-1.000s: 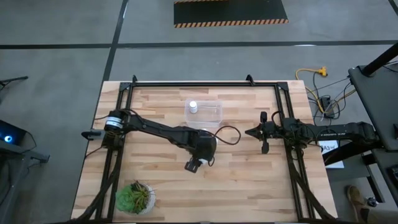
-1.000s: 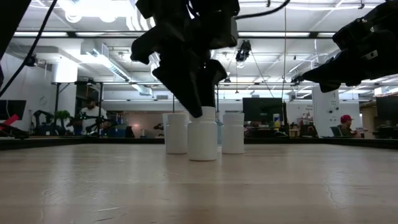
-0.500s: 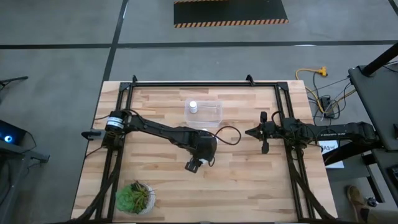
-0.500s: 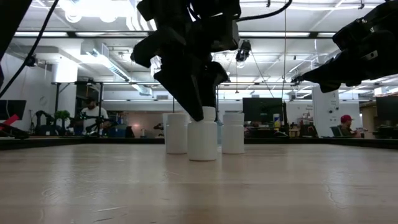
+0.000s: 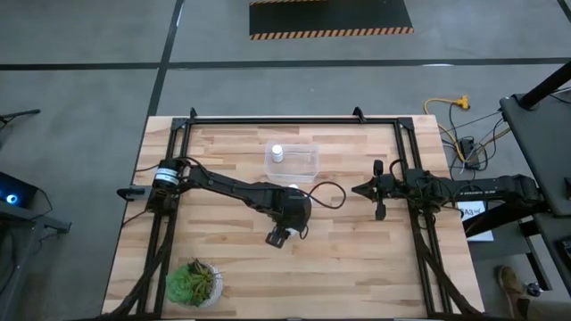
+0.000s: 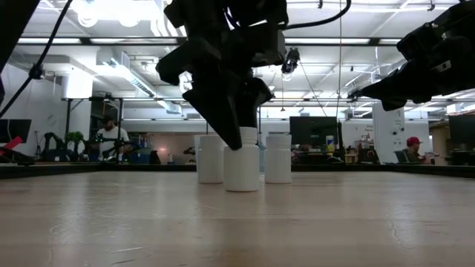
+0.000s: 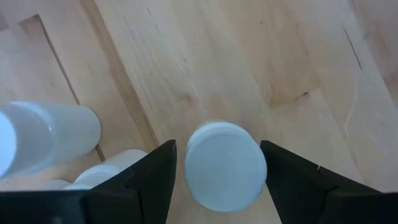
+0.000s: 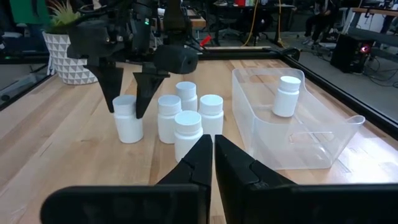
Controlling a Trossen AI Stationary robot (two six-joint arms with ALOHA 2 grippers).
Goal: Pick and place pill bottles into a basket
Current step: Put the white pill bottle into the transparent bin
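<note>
Several white pill bottles stand in a cluster (image 8: 186, 115) at mid-table. My left gripper (image 7: 217, 165) is open and points down. Its fingers (image 8: 113, 87) stand on either side of the cap of one bottle (image 7: 225, 163), the one nearest the table's near edge (image 6: 242, 167). I see a gap on one side and cannot tell about touch on the other. The clear basket (image 5: 308, 162) lies beyond the cluster with one bottle (image 5: 277, 153) standing in it. My right gripper (image 8: 213, 155) is shut and empty, hovering at the right (image 5: 357, 189).
A green potted plant (image 5: 193, 283) stands at the near left corner. A black frame (image 5: 294, 119) runs along the table's edges. Bare wood lies near and to the right of the cluster.
My left gripper has come down a little over the near bottle, its fingers still apart. The bottles have not moved.
</note>
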